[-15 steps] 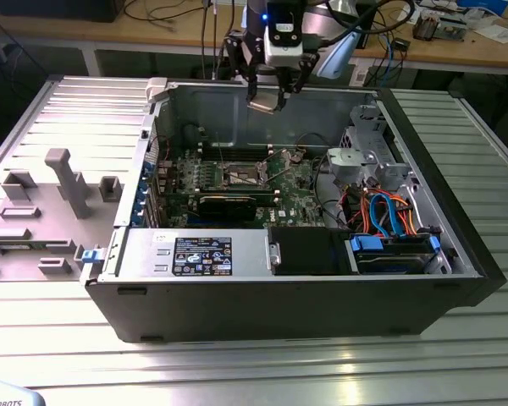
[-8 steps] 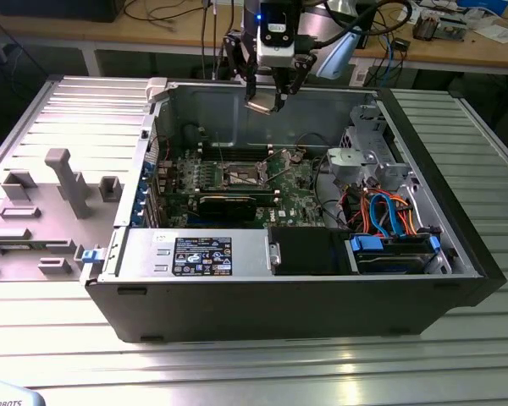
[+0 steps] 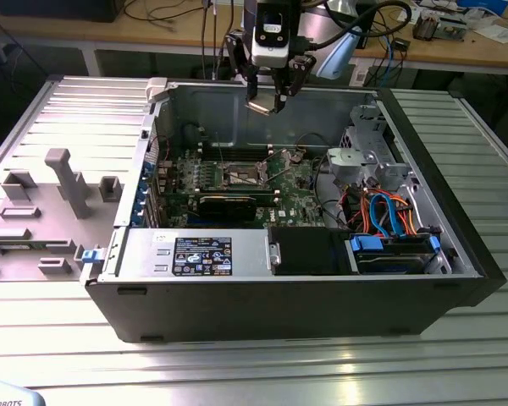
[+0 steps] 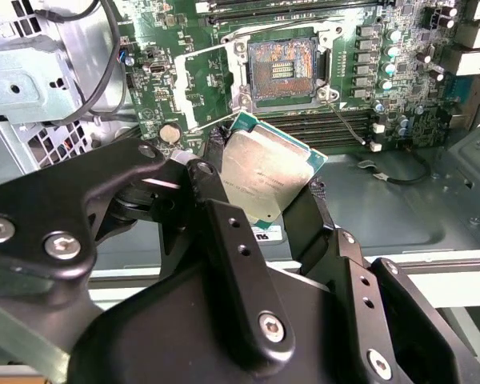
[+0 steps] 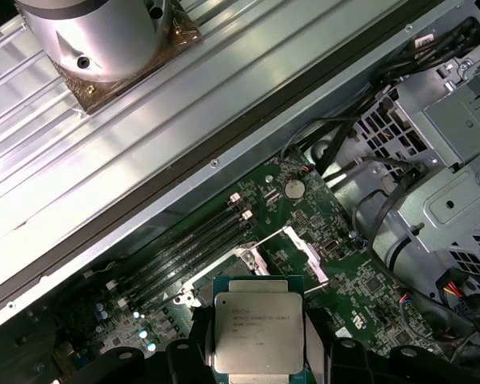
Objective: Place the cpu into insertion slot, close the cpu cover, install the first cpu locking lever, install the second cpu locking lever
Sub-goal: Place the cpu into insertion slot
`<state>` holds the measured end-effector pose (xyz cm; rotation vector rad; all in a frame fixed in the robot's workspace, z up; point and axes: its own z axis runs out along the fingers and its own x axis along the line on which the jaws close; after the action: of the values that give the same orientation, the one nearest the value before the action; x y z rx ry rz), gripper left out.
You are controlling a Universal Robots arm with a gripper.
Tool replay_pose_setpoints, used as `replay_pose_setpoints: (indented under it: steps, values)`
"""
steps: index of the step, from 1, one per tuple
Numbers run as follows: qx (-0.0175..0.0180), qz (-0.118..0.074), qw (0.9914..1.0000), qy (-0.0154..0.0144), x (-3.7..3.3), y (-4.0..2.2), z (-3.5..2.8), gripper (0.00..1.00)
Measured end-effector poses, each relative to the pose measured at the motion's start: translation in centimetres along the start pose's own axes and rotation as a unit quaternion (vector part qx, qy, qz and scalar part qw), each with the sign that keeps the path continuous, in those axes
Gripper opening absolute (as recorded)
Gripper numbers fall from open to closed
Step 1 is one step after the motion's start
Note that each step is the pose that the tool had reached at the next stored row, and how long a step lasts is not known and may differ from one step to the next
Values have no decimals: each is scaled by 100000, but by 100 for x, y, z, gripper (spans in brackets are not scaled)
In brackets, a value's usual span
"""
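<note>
Cpu (image 4: 264, 172), a small flat square chip with a silver-grey metal top and green rim, is pinched on two opposite edges by the black fingers (image 4: 202, 180) of the pincer (image 4: 260, 188). It is held in the air over the open machine, not seated. In the second wrist view its lower corner is hidden behind the pincer body. In the first wrist view the cpu (image 5: 258, 332) has its lower edge cut off by the picture edge, and the pincer (image 5: 258, 360) is mostly out of frame.

Insertion slot (image 4: 284, 70), a square dark socket with a silvery rim, lies bare on the green motherboard (image 4: 164, 88), well apart from the chip. In the first wrist view the chip hides most of it.

Cpu cover (image 4: 198, 86), a thin silvery frame plate with a square window, is swung open beside the slot, not over it. It also shows in the first wrist view (image 5: 304, 252), partly edge-on.

Long narrow dark memory slots (image 4: 336, 128) run just beside the socket.

In the exterior view the pincer (image 3: 268, 103) hangs over the far part of the open black computer case (image 3: 279, 304), above the slot (image 3: 244, 176). The chip shows there as a small silvery plate between the fingertips, and the arm is cut off at the top. A long black expansion card (image 3: 229, 205) sits just nearer than the slot. The case lies on a ribbed metal tabletop (image 3: 237, 372), with a grey plastic fixture block (image 3: 51, 211) on the exterior view's left.
</note>
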<state>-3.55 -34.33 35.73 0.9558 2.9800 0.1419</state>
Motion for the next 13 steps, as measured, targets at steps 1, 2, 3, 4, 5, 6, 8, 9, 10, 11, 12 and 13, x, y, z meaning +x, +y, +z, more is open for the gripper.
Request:
replay_pose_setpoints:
  steps: [1,2,3,4,5,6,8,9,10,11,12,13]
  values:
    - [1,4,100000,0,0,0,0,54]
    - [1,4,100000,-1,0,0,0,54]
    - [-1,3,100000,-2,0,0,0,54]
    - [2,6,100000,-2,0,0,0,54]
    - [0,11,100000,0,0,0,0,54]
    - [1,13,100000,1,0,0,0,54]
    - [2,19,100000,-1,0,0,0,54]
    - [0,26,100000,-3,0,0,0,54]
    - [1,59,100000,-8,0,0,0,54]
    - [-6,342,99999,-29,0,0,0,54]
    - [-18,992,99995,-88,0,0,3,54]
    - [-29,1763,99984,-159,0,0,5,54]
